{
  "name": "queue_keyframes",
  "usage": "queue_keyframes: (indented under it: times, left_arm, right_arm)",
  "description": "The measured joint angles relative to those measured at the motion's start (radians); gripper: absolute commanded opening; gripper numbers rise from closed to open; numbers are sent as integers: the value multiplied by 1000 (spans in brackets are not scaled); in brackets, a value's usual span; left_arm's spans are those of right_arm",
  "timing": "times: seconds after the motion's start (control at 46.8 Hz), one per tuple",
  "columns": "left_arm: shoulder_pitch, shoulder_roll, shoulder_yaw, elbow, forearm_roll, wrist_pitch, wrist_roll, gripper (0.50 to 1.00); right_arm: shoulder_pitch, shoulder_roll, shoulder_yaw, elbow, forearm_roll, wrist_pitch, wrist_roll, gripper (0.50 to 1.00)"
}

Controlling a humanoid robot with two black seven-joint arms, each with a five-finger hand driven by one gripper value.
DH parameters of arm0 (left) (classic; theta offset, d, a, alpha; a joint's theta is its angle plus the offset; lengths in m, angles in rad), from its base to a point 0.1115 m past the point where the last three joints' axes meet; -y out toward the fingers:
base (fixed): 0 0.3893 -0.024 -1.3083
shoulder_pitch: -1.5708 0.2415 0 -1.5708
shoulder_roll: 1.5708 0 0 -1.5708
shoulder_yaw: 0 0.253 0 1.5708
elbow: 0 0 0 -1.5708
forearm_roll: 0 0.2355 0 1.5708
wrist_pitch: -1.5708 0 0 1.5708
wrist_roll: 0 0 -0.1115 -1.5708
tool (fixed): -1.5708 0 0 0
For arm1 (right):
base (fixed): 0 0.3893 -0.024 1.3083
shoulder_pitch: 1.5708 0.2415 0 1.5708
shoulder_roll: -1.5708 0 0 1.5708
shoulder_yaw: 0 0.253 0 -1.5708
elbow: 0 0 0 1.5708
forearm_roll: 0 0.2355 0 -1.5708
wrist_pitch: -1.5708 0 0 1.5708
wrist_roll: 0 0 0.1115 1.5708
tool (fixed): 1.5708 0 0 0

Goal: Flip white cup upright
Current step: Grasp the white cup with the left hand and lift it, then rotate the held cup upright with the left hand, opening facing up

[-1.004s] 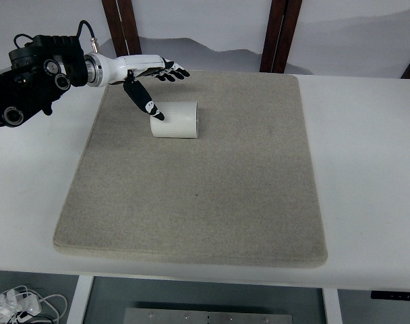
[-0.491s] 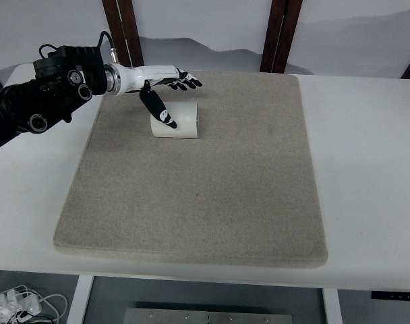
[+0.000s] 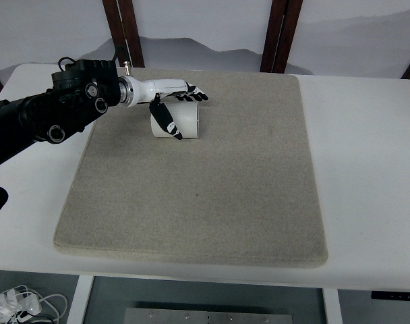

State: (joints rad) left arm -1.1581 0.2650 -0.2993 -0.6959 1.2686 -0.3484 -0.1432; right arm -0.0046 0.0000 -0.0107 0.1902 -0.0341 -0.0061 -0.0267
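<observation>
White cup point(image 3: 185, 121) lying on its side, upper left of frame, long axis left-right; left hand point(image 3: 170, 96) straddles it, fingers point(image 3: 193, 95) spread, thumb in front, not yet gripping.

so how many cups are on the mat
1. A white cup lies on its side near the far left corner of the mat, under the open left robot hand. Nothing could hide another.
</observation>
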Motion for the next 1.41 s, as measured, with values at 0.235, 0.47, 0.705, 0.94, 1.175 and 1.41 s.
queue_keyframes:
  times: [0.235,0.47,0.705,0.94,1.175,1.41]
  left_arm:
    - [1,-14,15,18,0,24,-1,806]
    - [1,-15,16,18,-1,36,-1,656]
    - [-2,-15,-3,17,-25,32,-1,553]
    - [-17,-12,-19,29,-198,20,-6,551]
    - [-14,-6,-43,70,-583,-92,-31,551]
    - [12,-3,-78,137,-825,-246,-174,551]
  right_arm:
    - [0,0,0,0,0,0,0,952]
    - [0,0,0,0,-1,0,1,952]
    - [0,0,0,0,-1,0,0,952]
    - [0,0,0,0,-1,0,0,952]
    - [0,0,0,0,0,0,1,952]
    - [0,0,0,0,0,0,1,952]
